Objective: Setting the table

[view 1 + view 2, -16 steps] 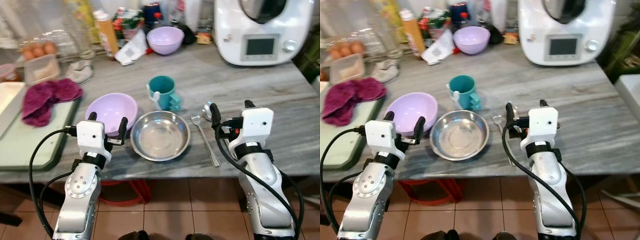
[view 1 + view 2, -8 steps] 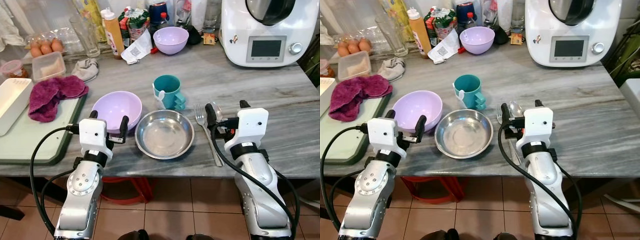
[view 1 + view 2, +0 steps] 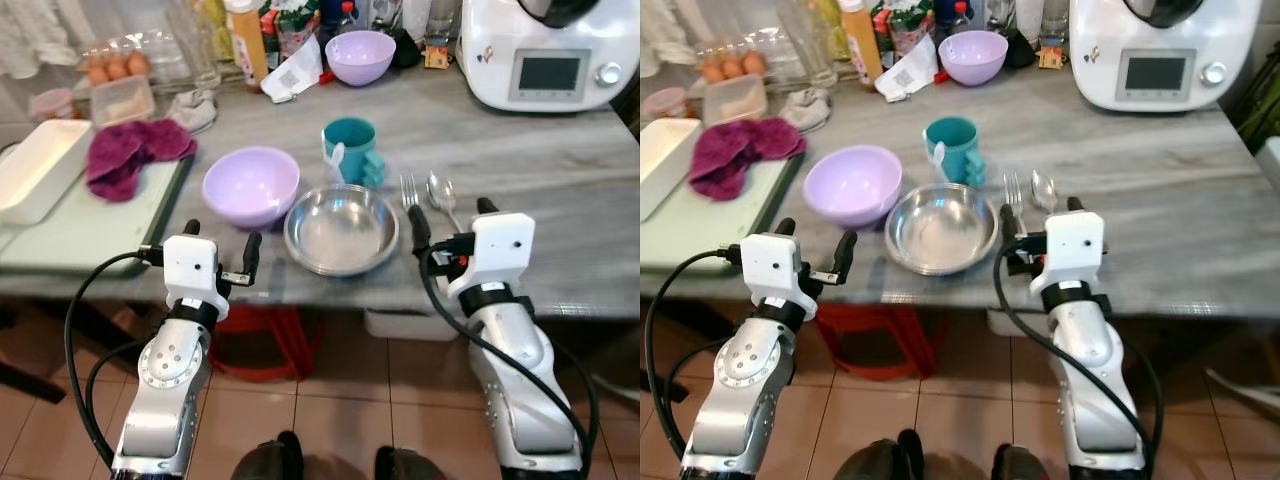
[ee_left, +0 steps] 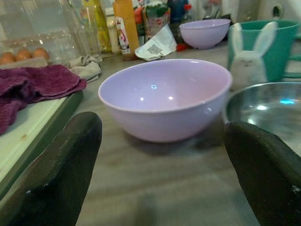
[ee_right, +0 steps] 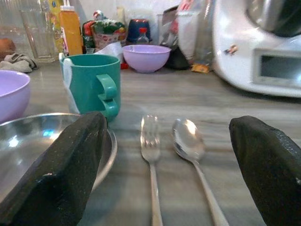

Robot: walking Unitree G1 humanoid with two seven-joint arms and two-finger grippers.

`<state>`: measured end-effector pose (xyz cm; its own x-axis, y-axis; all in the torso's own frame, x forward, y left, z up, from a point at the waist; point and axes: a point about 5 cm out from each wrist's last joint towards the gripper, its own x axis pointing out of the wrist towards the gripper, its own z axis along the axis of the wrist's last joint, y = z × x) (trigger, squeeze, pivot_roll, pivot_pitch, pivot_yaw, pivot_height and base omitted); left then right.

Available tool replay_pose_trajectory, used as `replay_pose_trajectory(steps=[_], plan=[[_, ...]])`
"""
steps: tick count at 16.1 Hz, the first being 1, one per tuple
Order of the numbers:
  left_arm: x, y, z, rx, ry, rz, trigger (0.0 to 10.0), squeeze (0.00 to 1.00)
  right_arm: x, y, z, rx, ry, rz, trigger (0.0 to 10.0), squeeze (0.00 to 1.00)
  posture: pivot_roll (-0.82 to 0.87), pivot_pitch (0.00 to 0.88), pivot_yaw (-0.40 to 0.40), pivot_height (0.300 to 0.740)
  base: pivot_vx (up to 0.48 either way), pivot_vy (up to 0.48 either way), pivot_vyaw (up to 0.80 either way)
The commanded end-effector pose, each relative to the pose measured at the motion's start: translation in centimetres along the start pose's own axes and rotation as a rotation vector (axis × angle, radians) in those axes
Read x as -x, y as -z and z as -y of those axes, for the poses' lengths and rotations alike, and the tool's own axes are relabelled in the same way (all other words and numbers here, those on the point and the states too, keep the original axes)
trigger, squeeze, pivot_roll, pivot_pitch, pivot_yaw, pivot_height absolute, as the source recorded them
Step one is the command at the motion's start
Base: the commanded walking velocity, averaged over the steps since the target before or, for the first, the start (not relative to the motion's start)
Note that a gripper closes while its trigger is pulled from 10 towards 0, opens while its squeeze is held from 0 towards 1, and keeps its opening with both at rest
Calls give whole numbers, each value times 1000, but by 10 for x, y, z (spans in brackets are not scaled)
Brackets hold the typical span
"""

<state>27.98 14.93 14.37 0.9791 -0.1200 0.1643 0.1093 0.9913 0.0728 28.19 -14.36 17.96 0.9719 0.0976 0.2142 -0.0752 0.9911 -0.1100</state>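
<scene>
The left gripper (image 3: 220,245) sits left of centre in the head view, its two black fingers spread wide and holding nothing, at the near edge of the grey table (image 3: 560,150). The right gripper (image 3: 447,222) sits right of centre, its fingers also wide apart and empty, at the same edge.

In the middle of the frame lies a steel plate (image 3: 341,228). A lilac bowl (image 3: 251,186) stands just left of it, and a teal mug (image 3: 350,151) stands just above it. Right of the plate a fork (image 3: 409,191) and a spoon (image 3: 441,194) lie side by side, close together, the fork nearer the plate.

At the top centre stands a second lilac bowl (image 3: 360,56), and a white kitchen machine (image 3: 550,55) takes the upper right corner. At the left a maroon cloth (image 3: 132,155) lies on a green tray (image 3: 70,235), next to a white dish (image 3: 35,170).
</scene>
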Motion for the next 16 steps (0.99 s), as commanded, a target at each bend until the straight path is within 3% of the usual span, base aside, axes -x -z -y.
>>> replay_pose_trajectory(steps=[1, 16], plan=[[2, 4, -4, -8, -16, -20, 10000, 0, -2, -2, -1, -10, 3, 8, 10000, 0, -127, 131, 83, 740, -345, 0, 0], [3, 8, -4, -27, -4, -26, 10000, 0, -5, 0, -4, -23, -3, 12, 10000, 0, -119, 124, 87, 740, -356, 0, 0]])
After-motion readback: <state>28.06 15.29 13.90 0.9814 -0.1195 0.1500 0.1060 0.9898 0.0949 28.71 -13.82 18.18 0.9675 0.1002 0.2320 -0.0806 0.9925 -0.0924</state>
